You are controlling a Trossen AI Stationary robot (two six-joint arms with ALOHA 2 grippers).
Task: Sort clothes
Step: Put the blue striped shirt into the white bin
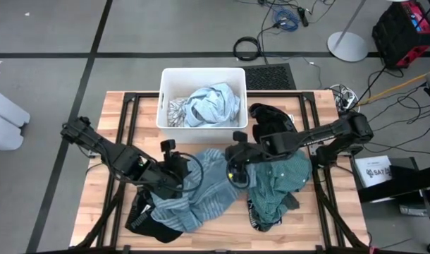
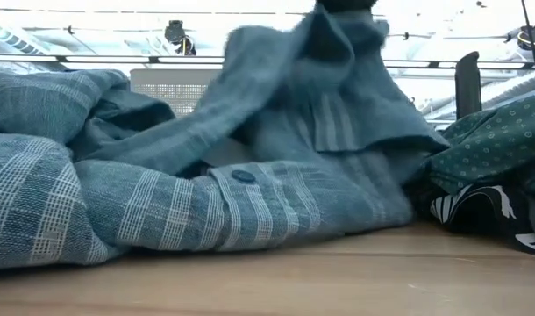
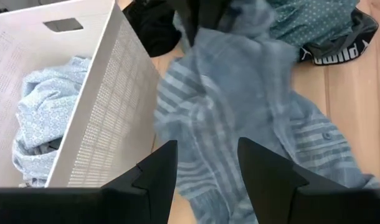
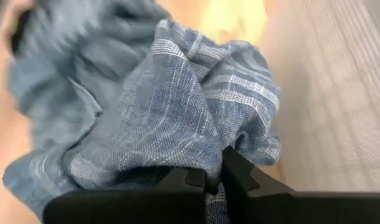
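A blue striped shirt (image 1: 201,192) lies in the middle of the table, and my right gripper (image 4: 213,177) is shut on it. To its right lies a teal green garment (image 1: 277,180), with black clothes behind it (image 1: 268,116) and at the near left (image 1: 148,220). The white bin (image 1: 166,106) at the far middle holds a light blue garment (image 1: 213,104) and a white-grey patterned one (image 1: 175,111). My left gripper (image 3: 205,180) hangs open over the shirt's left part, beside the bin, and touches nothing. My right gripper pinches a bunched fold of the striped shirt (image 4: 209,155) between its two fingers, slanting down from the table's right side. That part is drawn up into a peak (image 2: 338,39). The rest of the shirt (image 2: 162,211) lies slack on the table.
The bin's near wall (image 3: 109,118) stands close to my left gripper. A black piece with white lettering (image 3: 330,56) lies against the teal garment. Bare wood shows along the table's near edge (image 2: 338,281) and at the far left (image 1: 130,113).
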